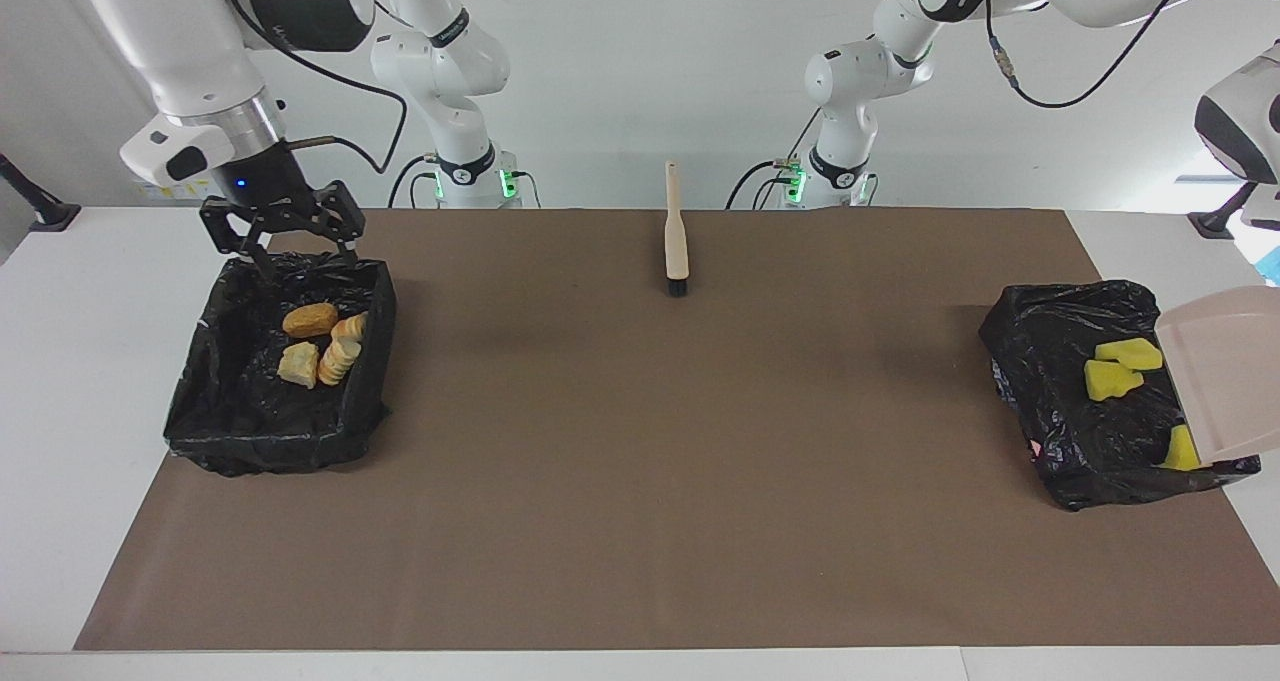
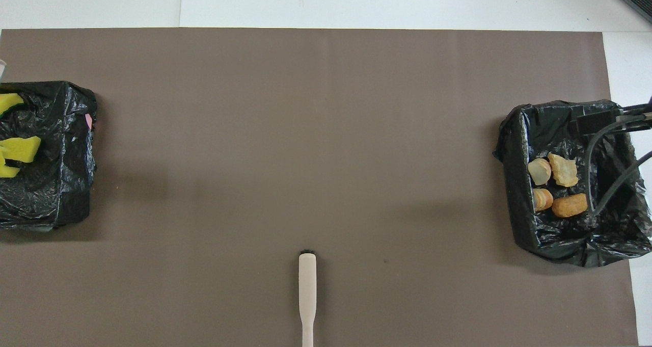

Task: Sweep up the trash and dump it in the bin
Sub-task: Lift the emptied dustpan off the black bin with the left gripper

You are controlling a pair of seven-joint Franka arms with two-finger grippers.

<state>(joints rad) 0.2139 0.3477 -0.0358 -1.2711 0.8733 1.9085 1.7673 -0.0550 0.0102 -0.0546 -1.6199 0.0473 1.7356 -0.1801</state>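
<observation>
While my right fingers hang spread and empty well above the rim of the bin at my right arm's end of the counter, the main risk I see is snagging: the loose black liner bunches up well below the tips, and any careless pull could drag the bag or shift the whole bin. The four bread chunks lie inside that bin, below the fingers and a little nearer to me than they hover. At my left arm's end, the dustpan is tipped over the second bin, and the yellow sponge pieces lie in it, one right at the pan's lip. My left gripper is gripping something, most likely the dustpan's handle; if the pan swings away roughly, that sponge could be flicked out. The brush lies alone mid-counter, near my bases.
</observation>
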